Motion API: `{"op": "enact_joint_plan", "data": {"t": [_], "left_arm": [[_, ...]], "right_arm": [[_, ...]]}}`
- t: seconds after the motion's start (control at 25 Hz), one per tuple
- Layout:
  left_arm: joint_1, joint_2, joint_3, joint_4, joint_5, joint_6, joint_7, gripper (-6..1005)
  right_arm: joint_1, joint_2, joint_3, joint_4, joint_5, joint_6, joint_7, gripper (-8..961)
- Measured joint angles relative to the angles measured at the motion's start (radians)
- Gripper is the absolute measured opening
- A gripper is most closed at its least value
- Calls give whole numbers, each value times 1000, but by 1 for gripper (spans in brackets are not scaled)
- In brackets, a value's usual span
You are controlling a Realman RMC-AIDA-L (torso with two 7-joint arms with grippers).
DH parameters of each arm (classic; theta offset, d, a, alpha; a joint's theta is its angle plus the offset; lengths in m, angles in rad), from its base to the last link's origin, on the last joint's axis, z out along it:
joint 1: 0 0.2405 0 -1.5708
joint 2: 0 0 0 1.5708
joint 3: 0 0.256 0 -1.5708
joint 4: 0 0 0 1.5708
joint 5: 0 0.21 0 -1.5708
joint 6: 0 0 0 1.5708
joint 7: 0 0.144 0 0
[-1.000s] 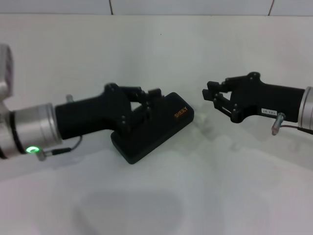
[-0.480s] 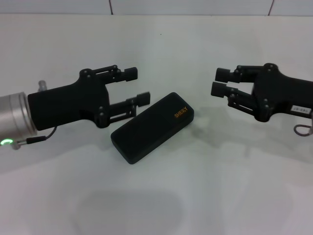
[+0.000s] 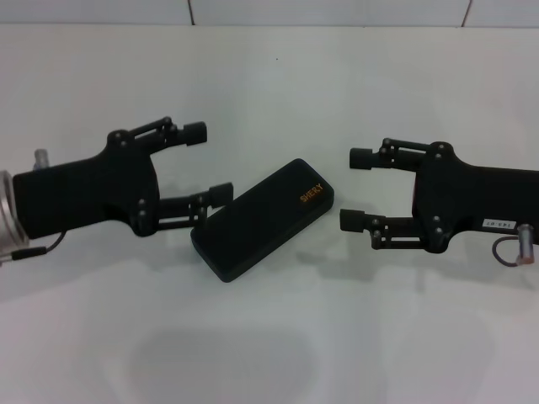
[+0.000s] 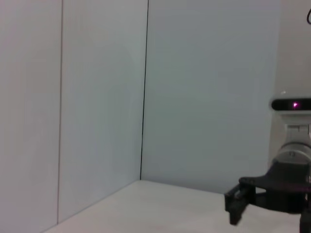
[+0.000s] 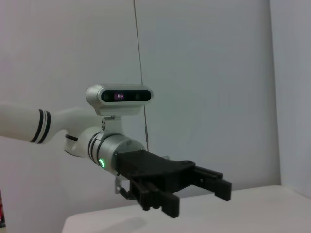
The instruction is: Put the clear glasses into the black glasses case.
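Observation:
The black glasses case [image 3: 263, 219] lies shut and slanted on the white table, its gold lettering [image 3: 312, 194] on the lid. The clear glasses are out of view. My left gripper [image 3: 209, 162] hovers open just left of the case, its lower finger [image 3: 210, 196] close to the case's near-left edge. My right gripper [image 3: 354, 189] is open to the right of the case, a short gap away. The right wrist view shows the left gripper [image 5: 197, 187] open in the air. Part of the right gripper [image 4: 243, 199] shows in the left wrist view.
The white table [image 3: 278, 337] spreads around the case, with a tiled wall edge [image 3: 337, 21] at the back. Pale walls [image 4: 97, 97] fill the wrist views.
The left gripper has moved away from above the case, drawn back to the left and opened wide. The right gripper has opened wider and shifted slightly toward me. The case stays shut.

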Motion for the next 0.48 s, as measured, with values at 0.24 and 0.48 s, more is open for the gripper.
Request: {"op": "enact_joint_plan", "data": {"t": [0.24,0.48], "left_arm": [[19,-6,-3,-2,21,0,0,884],[24,-11,-4,-2,23,0,0,883]], "right_arm": [[12,0,-6,21,4,8,-50,804],[18,0,-22,34,4,18,-66,836]]}}
